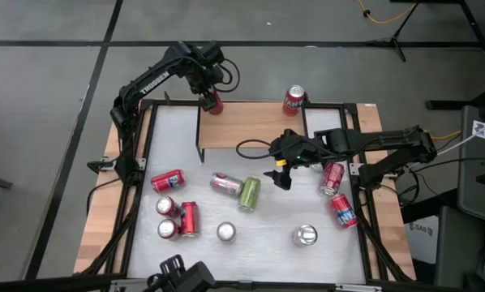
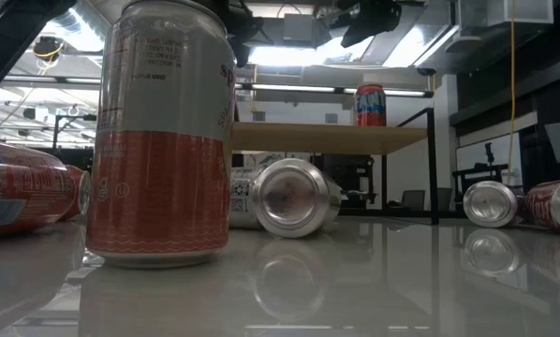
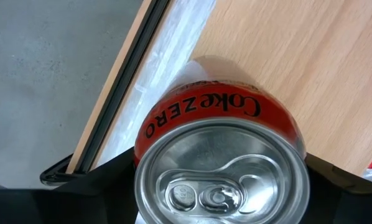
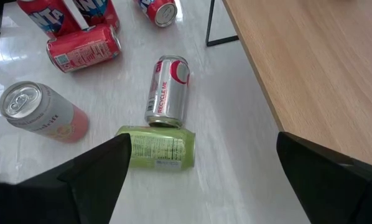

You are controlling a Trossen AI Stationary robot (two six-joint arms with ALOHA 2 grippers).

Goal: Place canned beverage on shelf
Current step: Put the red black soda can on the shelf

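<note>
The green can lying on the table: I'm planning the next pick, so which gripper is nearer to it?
Right. The right gripper hovers open just beside the green can, over the white table. The left gripper is far off at the shelf's back-left corner, around a red Coke Zero can.

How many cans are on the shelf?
2. A red can stands at the shelf's far edge; the Coke Zero can is at its left end, in the left gripper.

Red Coke Zero can (image 3: 220, 168), upright on shelf (image 1: 251, 126)
</note>
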